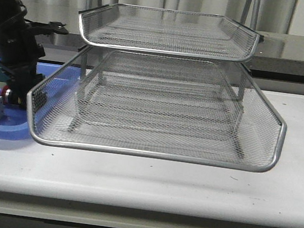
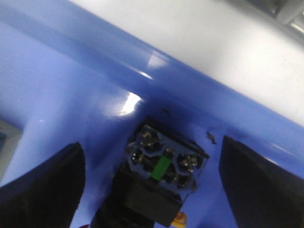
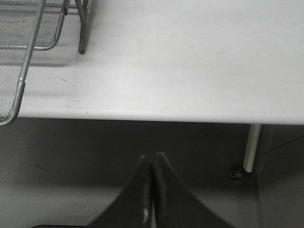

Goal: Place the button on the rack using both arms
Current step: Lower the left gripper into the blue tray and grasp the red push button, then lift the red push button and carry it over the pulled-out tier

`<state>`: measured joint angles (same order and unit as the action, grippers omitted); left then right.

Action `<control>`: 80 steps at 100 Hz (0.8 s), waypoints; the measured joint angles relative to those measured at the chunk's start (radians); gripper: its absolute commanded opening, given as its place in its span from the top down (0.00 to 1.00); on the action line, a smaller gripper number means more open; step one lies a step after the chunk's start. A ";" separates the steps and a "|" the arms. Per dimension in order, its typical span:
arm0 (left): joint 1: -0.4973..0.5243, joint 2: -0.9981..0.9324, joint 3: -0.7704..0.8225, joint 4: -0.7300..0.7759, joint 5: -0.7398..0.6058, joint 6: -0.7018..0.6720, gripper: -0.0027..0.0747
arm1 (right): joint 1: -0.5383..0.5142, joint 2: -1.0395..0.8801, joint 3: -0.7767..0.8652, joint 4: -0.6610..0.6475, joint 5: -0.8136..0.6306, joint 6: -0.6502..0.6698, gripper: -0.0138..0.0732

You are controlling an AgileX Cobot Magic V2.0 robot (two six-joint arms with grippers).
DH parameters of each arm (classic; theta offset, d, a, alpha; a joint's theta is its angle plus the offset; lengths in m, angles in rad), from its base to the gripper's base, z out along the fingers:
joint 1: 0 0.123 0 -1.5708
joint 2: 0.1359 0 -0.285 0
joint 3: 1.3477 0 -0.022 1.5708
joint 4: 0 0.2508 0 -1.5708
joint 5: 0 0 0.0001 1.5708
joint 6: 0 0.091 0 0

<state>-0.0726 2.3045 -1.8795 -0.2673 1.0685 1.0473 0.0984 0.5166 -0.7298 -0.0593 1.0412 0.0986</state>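
Left wrist view puts the button [image 2: 159, 178] between your left hand's [image 2: 152, 190] spread fingers [image 2: 45, 190], lying in the blue tray [image 2: 71, 95] with its rear block facing the camera — nothing gripped yet. Close off-centre and it could twist or skid against the tray wall just beyond the hand. That hand points steeply down. Your right hand [image 3: 152, 190] hangs off the surface [image 3: 190, 57] edge, pinched closed and empty — the rack [image 1: 157, 115] sits well to the left hand's side.
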 measured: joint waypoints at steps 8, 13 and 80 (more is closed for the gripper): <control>0.000 0.002 0.000 0.001 0.000 0.000 0.26 | 0.000 0.000 0.000 0.000 0.000 0.000 0.92; 0.000 0.002 0.000 0.003 0.000 0.000 0.27 | 0.000 0.000 0.000 0.000 0.000 0.000 0.92; 0.000 0.002 -0.072 0.043 0.111 0.000 0.91 | 0.000 0.000 0.000 0.000 0.000 0.000 0.92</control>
<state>-0.0726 2.3068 -1.9519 -0.2240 1.1794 1.0478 0.0984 0.5166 -0.7298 -0.0593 1.0412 0.0986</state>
